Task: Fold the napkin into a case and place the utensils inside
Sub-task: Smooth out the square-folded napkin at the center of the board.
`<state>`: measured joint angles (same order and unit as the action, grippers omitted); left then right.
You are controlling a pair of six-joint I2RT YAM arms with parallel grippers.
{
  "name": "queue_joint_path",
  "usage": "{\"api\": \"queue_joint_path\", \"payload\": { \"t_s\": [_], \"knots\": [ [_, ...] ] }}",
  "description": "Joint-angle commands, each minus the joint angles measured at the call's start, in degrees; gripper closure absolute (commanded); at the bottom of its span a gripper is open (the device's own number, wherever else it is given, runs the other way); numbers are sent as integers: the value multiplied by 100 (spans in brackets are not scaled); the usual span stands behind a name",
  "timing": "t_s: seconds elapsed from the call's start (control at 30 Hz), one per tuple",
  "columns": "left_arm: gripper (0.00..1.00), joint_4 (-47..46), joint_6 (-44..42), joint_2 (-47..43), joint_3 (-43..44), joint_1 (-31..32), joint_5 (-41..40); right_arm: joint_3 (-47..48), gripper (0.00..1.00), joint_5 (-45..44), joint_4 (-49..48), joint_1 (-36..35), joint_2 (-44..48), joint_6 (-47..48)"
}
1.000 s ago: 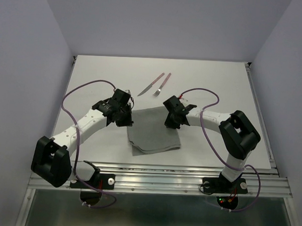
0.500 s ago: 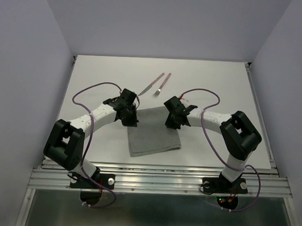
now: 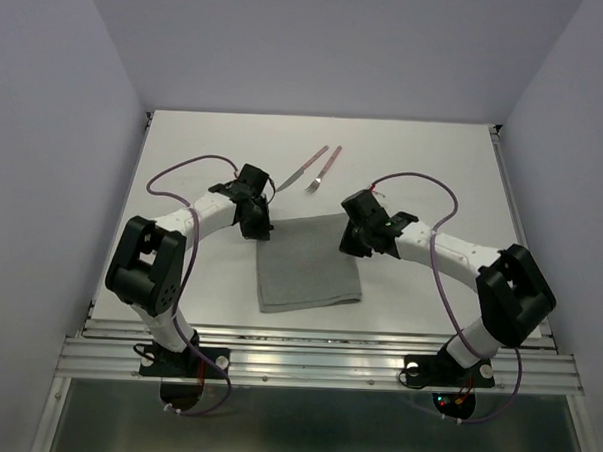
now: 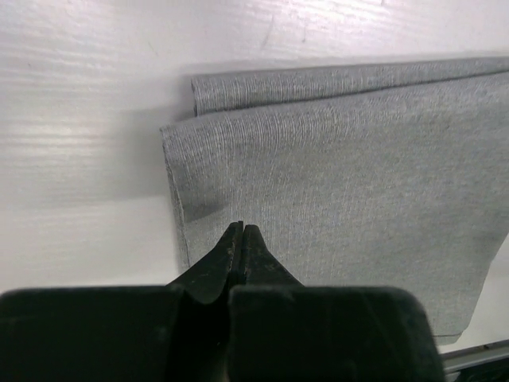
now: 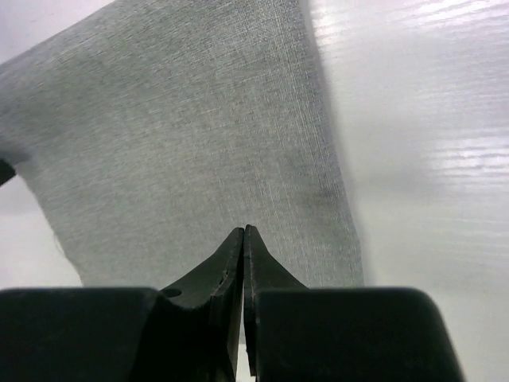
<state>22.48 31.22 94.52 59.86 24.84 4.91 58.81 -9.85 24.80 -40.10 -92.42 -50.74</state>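
Top view: folding step judged in hand, case not yet made; napkin [image 3: 308,268] flat at frame centre, a squarish grey sheet rather than a narrow pouch; left gripper [image 3: 257,228] at its upper left corner, right gripper [image 3: 353,246] at its upper right corner, both low over the cloth; utensils well above the napkin in the frame, apart from it, lying side by side on the white table [image 3: 434,172]; counted: one napkin, one knife [image 3: 301,170], one fork [image 3: 325,170], two grippers.

Left wrist view: left gripper [image 4: 242,231] clenched, fingertips pressed together with nothing seen between them; tips at bottom centre, over the left margin of the napkin [image 4: 342,167]; two layers showing at upper left, the under one peeking out past the upper, so folded once at least.

Right wrist view: right gripper [image 5: 243,232] closed too, only a hairline slit between the fingers, no cloth visibly pinched; napkin [image 5: 191,135] filling the upper left and centre, bare table to the right; whether the tips touch the cloth, not possible to tell.

Next move, as a guess: open both, pinch one edge at two corners, carry it across to narrow the sheet; care needed to catch all layers evenly; only then the knife and fork.
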Motion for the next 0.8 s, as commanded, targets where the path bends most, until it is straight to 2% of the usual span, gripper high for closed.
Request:
{"api": "queue_joint_path", "payload": {
  "t_s": [0.0,0.2,0.43,0.6,0.77],
  "knots": [
    [100,-77,-213,144,456,-224,-69,-325,93,-17,376,-68,619,117],
    [100,-51,-301,707,817,-418,-69,-1194,93,97,500,-358,1225,-322],
    [100,-226,-222,1182,817,-419,54,-2021,93,422,184,-604,1342,-709],
    [100,-279,-178,1280,747,-427,63,-1786,93,89,543,-657,1077,-621],
    [100,-200,-239,1113,782,-436,2,-1241,93,-587,957,-657,1647,-446]
  ]
}}
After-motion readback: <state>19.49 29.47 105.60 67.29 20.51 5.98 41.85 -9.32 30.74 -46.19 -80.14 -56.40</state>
